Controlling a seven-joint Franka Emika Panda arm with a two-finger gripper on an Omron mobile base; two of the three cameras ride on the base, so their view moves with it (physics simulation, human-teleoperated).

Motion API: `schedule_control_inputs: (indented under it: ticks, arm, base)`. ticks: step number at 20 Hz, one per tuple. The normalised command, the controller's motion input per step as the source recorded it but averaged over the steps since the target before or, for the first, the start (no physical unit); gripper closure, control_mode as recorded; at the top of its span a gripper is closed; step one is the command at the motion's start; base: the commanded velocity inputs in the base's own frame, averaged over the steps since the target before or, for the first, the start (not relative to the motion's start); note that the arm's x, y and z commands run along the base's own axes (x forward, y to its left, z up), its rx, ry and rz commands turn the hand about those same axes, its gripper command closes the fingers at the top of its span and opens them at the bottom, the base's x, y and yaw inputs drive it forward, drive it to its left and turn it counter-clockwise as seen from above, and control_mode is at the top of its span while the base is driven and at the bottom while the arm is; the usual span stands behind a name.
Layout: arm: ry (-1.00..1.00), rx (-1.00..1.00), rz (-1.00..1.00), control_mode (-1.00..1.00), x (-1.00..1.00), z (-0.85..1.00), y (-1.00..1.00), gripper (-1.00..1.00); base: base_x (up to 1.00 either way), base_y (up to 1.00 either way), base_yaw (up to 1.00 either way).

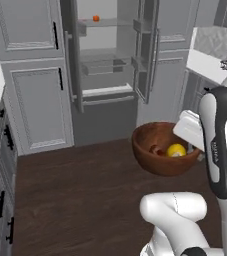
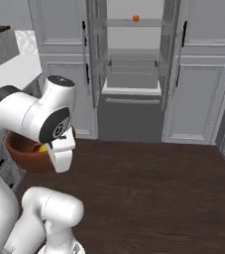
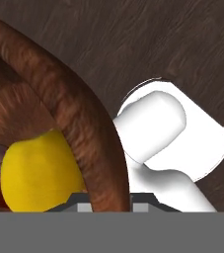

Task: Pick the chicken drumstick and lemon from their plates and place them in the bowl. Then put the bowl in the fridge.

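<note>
Nearest the left base camera, the white arm's lower link is seen at 5 o'clock, bent upward into a dark-jointed forearm at 3 o'clock. Small light lettering runs along the forearm's black strip; it is too small to be read. No other writing is made out.

The forearm is angled down and toward 9 o'clock, with the white hand laid over the near rim of the bowl [image 1: 160,150]. The gripper [image 3: 108,200] is closed on that rim: in the hand view the thick brown wall is seen passing between the finger tips at 6 o'clock. The bowl is held clear above the dark wood floor [image 1: 85,195], roughly level, slightly tipped.

Inside the bowl, the lemon [image 1: 176,150] is seen resting against the wall just beside the hand. The chicken drumstick [image 1: 156,149] is partly seen beside the lemon, at its 9 o'clock, as a brown patch low in the bowl. In the right base view the bowl is partly hidden behind the arm's wrist and hand at 9 o'clock.

Farther off, at 12 o'clock, the fridge [image 1: 110,65] is seen with both doors swung open, glass shelves and a drawer exposed. A small orange item [image 1: 96,18] is noted on the top shelf. Grey cabinets [image 1: 35,100] flank the fridge.
</note>
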Motion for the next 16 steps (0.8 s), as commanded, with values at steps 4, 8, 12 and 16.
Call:
schedule_control_inputs:
  ticks: [4,8,12,16]
  arm:
    - [0.00,0.00,0.00,1.00,0.00,0.00,0.00,1.00]
    - [0.00,0.00,0.00,1.00,0.00,0.00,0.00,1.00]
    - [0.00,0.00,0.00,1.00,0.00,0.00,0.00,1.00]
    - [0.00,0.00,0.00,1.00,0.00,0.00,0.00,1.00]
  base:
    - [0.98,-0.96,0.28]
    - [1.00,-0.69,0.18]
    - [1.00,-0.03,0.01]
    - [1.00,-0.03,0.00]
